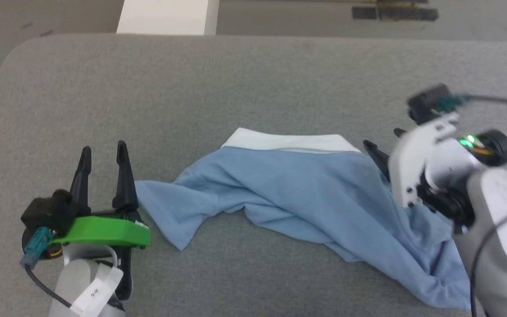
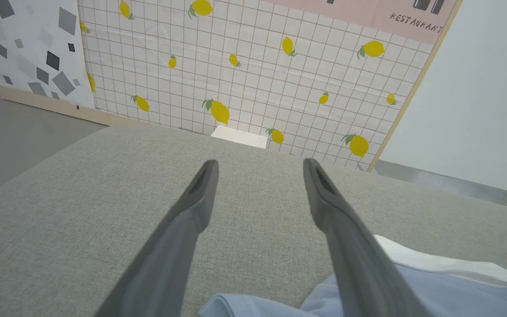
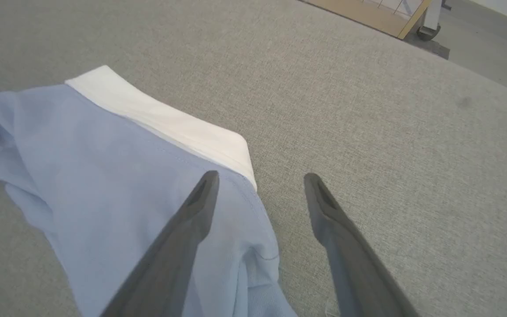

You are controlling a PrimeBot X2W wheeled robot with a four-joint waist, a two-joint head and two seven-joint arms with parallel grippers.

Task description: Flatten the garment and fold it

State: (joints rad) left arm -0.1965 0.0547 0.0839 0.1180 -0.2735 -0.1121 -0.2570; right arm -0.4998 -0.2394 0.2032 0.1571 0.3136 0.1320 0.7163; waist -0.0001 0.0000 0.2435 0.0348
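There is one garment (image 1: 297, 189), a light blue short-sleeved T-shirt of soft knit. It has one white band (image 1: 288, 141) along its far edge. It lies crumpled and unfolded across the middle of one wide grey woven-fabric surface (image 1: 236, 79), which spreads out under the shirt on every side. One sleeve trails off to the shirt's left, and a long bunched tail runs down to its near right. There are two grippers, each with two long dark fingers, so four fingers in all.

The left gripper (image 1: 104, 147) sits just beside the T-shirt's left sleeve end, with its pale forearm coming in from the near side. It carries one bright green plastic bracket (image 1: 104, 229) on the wrist. Its fingers point away from the robot and stand wide apart with nothing between them. In the left wrist view this gripper (image 2: 260, 163) frames bare grey cloth, and the shirt's blue edge (image 2: 456, 290) lies low beside one finger.

The right gripper (image 1: 381, 137) is blurred in the head view. It leans over the T-shirt's right end, fingers aimed toward the right corner of the white band. In the right wrist view its fingers (image 3: 261, 175) are spread wide and empty. One finger hangs over the blue cloth (image 3: 126, 176) near the band's corner, and the other over grey fabric just past the shirt's edge. I cannot tell whether either finger touches.
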